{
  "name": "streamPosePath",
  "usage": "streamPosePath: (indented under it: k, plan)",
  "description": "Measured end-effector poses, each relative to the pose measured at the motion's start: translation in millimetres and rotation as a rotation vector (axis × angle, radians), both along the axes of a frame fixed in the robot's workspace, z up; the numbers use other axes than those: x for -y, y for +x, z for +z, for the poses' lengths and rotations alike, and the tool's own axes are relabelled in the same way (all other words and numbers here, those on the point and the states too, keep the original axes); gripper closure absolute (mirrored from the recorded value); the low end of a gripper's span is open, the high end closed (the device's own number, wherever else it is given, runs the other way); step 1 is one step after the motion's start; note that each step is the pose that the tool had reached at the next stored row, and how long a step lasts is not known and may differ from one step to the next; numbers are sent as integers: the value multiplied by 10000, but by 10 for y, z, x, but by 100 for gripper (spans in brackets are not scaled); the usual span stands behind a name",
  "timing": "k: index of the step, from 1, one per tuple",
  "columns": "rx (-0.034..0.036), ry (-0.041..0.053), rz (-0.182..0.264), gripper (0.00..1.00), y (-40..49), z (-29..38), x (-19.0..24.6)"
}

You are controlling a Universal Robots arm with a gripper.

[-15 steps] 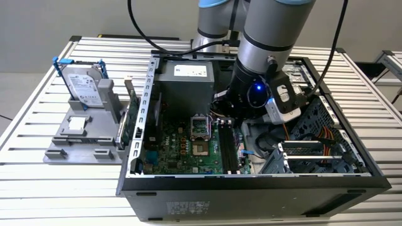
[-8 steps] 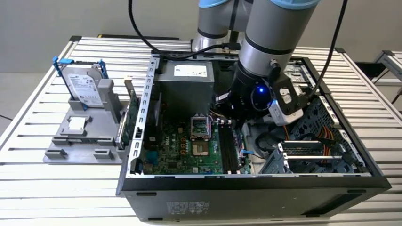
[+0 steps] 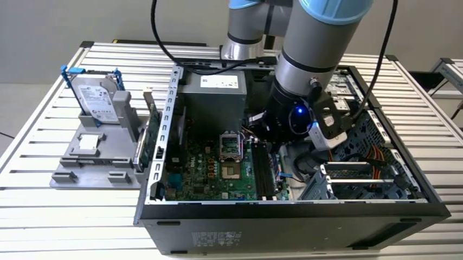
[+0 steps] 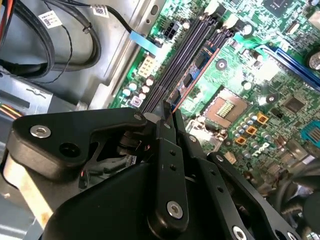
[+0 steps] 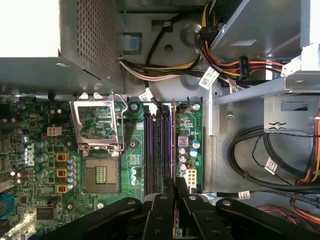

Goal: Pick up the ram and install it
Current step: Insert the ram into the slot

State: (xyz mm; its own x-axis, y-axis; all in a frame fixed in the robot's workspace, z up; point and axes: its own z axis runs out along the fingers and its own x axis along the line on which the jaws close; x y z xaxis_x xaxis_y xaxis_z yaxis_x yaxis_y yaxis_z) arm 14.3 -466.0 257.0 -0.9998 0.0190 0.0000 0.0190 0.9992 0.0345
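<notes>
Fingers [image 5: 174, 192] pinch the ram [image 5: 173, 145] edge-on over memory slots [image 5: 159, 150] | ram's lower end hidden

The tool [image 5: 174, 192] hides the lower end of the ram [image 5: 173, 145], seen edge-on.

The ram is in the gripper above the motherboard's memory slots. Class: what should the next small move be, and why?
Probably a short, straight push down. In the first wrist view the gripper is shut on the ram, which stands on edge, parallel to the memory slots and over the outermost one. I cannot tell whether it is seated, so any push should be gentle.
</notes>
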Motion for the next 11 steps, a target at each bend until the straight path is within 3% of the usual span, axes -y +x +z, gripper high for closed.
streamPosePath:
  k: [11]
  plan:
    - [-40, 0, 0, 100, 9, -87, 69]
